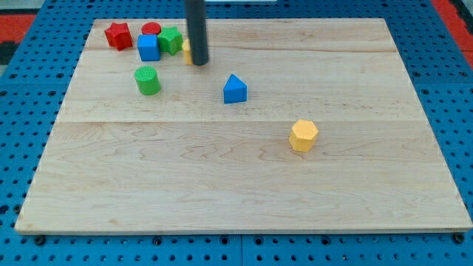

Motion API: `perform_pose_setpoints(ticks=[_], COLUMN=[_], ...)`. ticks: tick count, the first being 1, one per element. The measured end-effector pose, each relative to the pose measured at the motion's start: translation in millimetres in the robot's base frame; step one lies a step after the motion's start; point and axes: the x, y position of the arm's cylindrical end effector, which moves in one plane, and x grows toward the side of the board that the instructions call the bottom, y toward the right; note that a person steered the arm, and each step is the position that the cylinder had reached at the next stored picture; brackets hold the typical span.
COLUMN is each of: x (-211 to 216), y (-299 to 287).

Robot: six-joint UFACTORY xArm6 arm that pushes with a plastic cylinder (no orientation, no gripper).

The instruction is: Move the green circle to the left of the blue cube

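Observation:
The green circle (147,80), a short green cylinder, lies on the wooden board (236,185) at the upper left. The blue cube (148,48) sits just above it, toward the view's top, with a small gap between them. My tip (199,63) is the lower end of the dark rod that comes down from the view's top. It stands to the right of the blue cube and up and to the right of the green circle, apart from both. It partly hides a small yellow block (187,51).
A red star block (117,35), a red round block (151,29) and a green block (171,40) crowd around the blue cube. A blue triangular block (234,89) lies near the middle. A yellow hexagon block (303,136) lies to the right of centre.

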Motion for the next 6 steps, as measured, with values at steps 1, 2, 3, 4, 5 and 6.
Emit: perform_pose_setpoints(ticks=[1, 2, 3, 4, 5, 6], x=[-7.4, 38.6, 83.1, 78.8, 25.8, 28.2], y=[-18.2, -24.5, -54.0, -95.3, -108.8, -114.0])
